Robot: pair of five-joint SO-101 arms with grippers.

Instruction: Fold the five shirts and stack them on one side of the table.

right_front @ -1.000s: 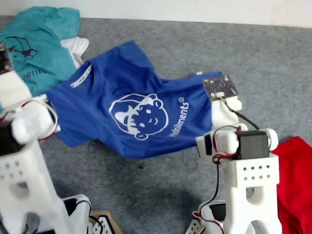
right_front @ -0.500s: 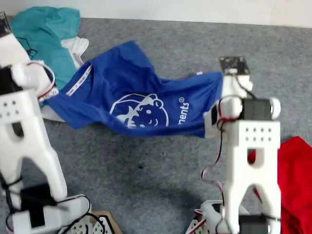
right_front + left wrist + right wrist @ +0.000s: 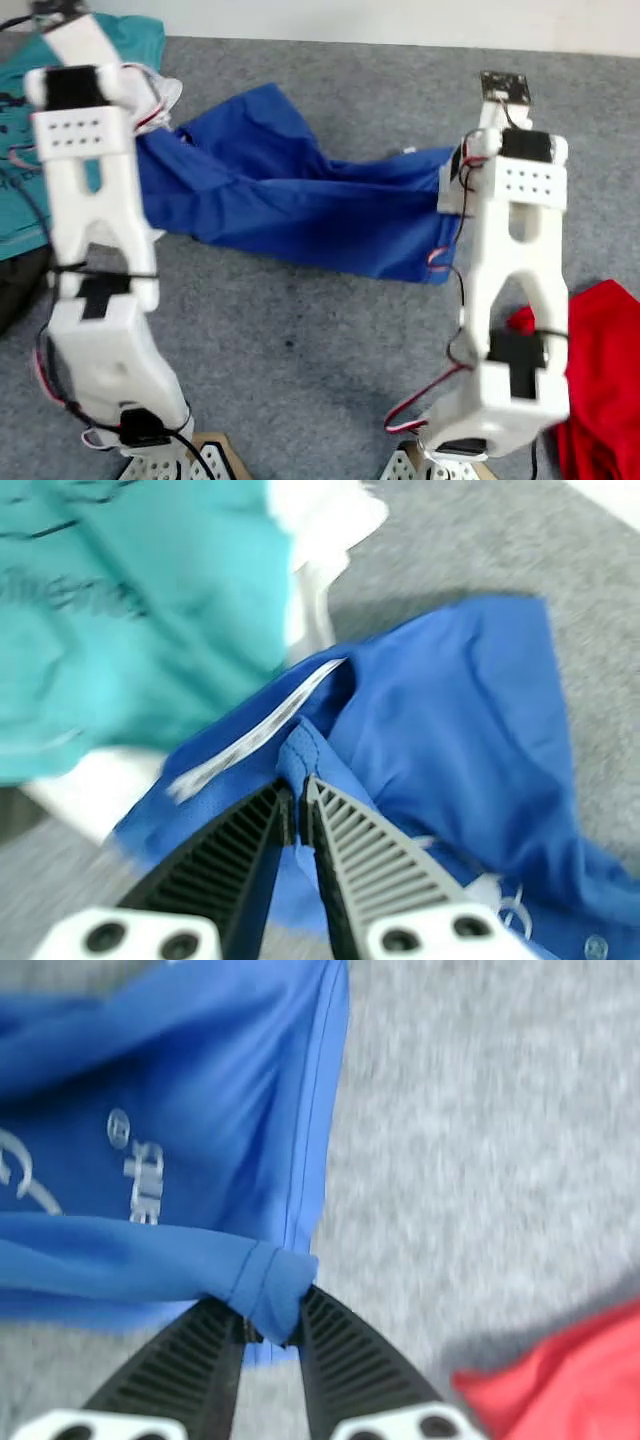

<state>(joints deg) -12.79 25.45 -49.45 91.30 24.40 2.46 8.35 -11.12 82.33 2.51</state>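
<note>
Hanging in long folds between the left arm [image 3: 85,200] and the right arm [image 3: 510,250], the blue shirt [image 3: 300,210] spans the middle of the grey carpet [image 3: 320,350]. The left jaws are closed tight on a pinch of blue cloth just beside the collar and its white neck tape [image 3: 250,742]. The right jaws are clamped on a bunched fold of the hem at the shirt's opposite end. A teal shirt [image 3: 20,120] lies at the far left corner, with a white garment [image 3: 165,95] between it and the blue one. A red shirt [image 3: 600,360] lies at the near right edge, apart from the blue shirt.
</note>
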